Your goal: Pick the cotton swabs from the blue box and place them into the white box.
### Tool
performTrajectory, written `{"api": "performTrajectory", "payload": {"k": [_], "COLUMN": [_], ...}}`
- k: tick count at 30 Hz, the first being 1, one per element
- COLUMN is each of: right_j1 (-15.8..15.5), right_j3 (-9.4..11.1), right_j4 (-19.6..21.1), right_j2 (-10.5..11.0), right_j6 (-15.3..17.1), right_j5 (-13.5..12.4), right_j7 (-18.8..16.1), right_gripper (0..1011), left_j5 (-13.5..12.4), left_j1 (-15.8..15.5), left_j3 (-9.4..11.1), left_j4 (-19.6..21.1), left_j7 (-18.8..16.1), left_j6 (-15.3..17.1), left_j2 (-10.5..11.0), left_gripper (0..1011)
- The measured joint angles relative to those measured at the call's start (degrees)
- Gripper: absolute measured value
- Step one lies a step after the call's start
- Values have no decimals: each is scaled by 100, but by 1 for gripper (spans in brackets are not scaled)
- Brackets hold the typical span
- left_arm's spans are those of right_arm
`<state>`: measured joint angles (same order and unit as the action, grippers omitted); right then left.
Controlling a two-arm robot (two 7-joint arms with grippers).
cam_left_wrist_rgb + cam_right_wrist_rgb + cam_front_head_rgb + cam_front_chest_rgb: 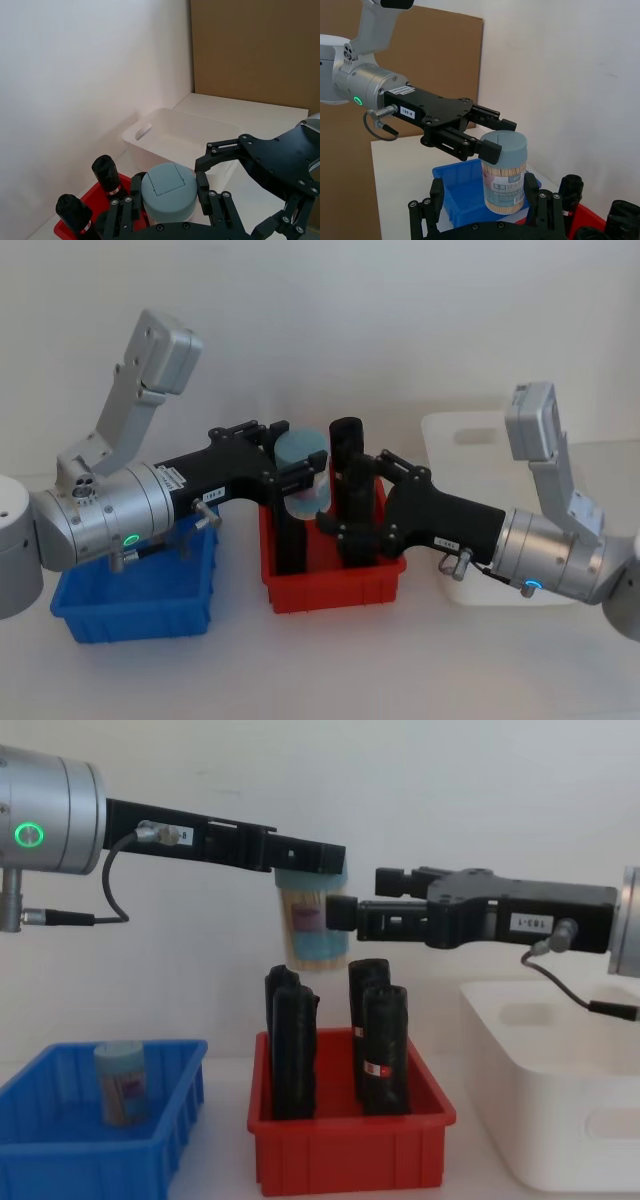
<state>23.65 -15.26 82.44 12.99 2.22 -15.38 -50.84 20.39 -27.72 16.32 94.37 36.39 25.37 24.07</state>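
My left gripper (291,456) is shut on a cotton swab tub (308,925), a clear tub with a pale blue lid, and holds it upright in the air above the red bin (350,1160). My right gripper (345,910) reaches in from the other side and is open, its fingers (540,200) still short of the tub (505,172). A second tub of cotton swabs (122,1082) stands in the blue box (60,1150) at the left. The white box (560,1120) sits at the right, under my right arm.
The red bin (330,590) between the two boxes holds several tall black rolls (385,1050) that reach up close under the held tub. A white wall stands just behind the table. A brown board (250,50) stands beyond the white box.
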Motion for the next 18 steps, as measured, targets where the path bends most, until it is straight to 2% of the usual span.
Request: {"api": "performTrajectory", "payload": {"k": [8, 18], "right_j1": [94, 136], "right_j3": [-79, -100], "right_j4": [-159, -276], "right_j2": [-27, 7], "right_j6": [101, 122], "right_j5": [108, 146], "right_j7": [-122, -79], "right_gripper": [1001, 1001], "left_j5": [0, 0], "left_j1": [0, 0], "left_j3": [0, 0], "left_j4": [0, 0], "left_j7": [0, -1], "left_j6": [0, 0], "left_j2": [0, 0], "left_gripper": [659, 659]}}
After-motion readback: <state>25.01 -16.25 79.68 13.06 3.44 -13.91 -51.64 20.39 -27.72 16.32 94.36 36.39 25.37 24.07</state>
